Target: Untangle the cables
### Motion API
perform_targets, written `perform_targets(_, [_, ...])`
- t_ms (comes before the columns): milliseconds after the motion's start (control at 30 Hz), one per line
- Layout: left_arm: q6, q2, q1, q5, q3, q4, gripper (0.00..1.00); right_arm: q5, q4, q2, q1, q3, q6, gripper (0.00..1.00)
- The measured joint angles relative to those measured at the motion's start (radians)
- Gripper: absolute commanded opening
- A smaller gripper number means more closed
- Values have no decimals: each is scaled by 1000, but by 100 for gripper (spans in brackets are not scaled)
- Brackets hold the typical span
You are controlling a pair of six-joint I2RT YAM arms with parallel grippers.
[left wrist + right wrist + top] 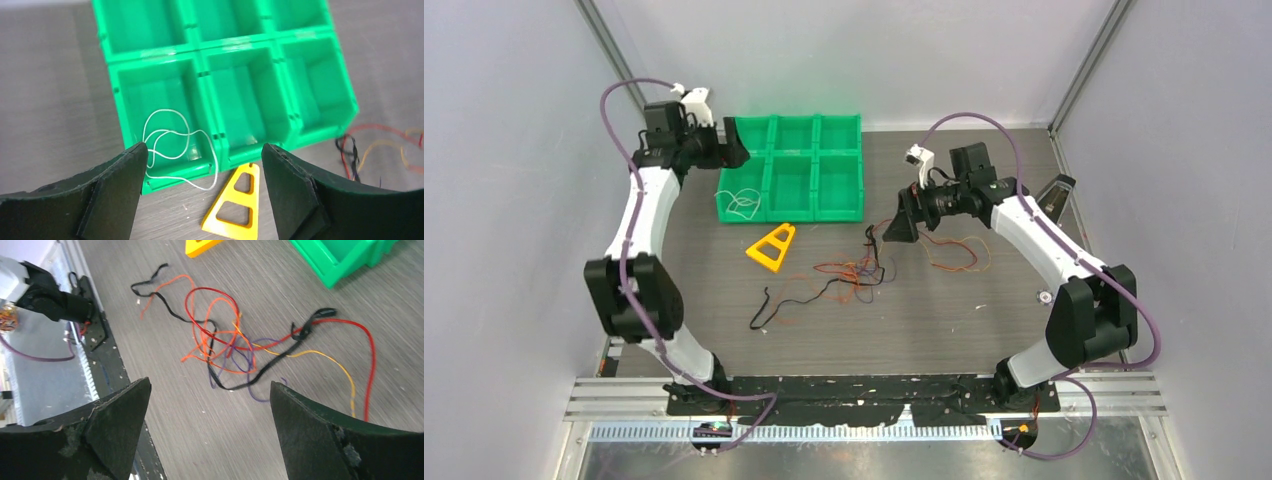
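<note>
Near green bin, yellow wedge, white cable perhaps overhanging, left claw spread, right claw spread

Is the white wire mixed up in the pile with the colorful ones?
No, the white wire lies in the green tray, apart from the tangle.

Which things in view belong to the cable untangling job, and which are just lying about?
Job:
- tangle of red, orange, black, purple and yellow cables on the table
- white cable, lying in the near-left compartment and trailing over the front wall
- green six-compartment tray, which holds it

Lying about:
- yellow triangular frame
</note>
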Motion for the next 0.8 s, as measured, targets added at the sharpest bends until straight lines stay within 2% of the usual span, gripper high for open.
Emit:
perform_targets(133, [231,-170,-84,73,-57,-35,83,56,-83,0,-23,23,-79,95])
perform_targets(200, [373,-229,-189,126,-98,-108,80,92,-137,0,-32,23,-114,96])
perform_targets(333, [567,-229,-377,176,-191,-231,70,134,-212,0,-42,23,-148,99])
perform_targets(467, [733,-189,-493,133,-323,-326,62,140,-246,4,-42,20,-154,98])
perform_targets(633, [890,-208,-526,69,-493,-369,53,119,-240,19,-41,-13,-126,96])
perform_targets(800, [996,-336,-539,40,-656,-373,47,93,-206,42,-29,-51,-83,95])
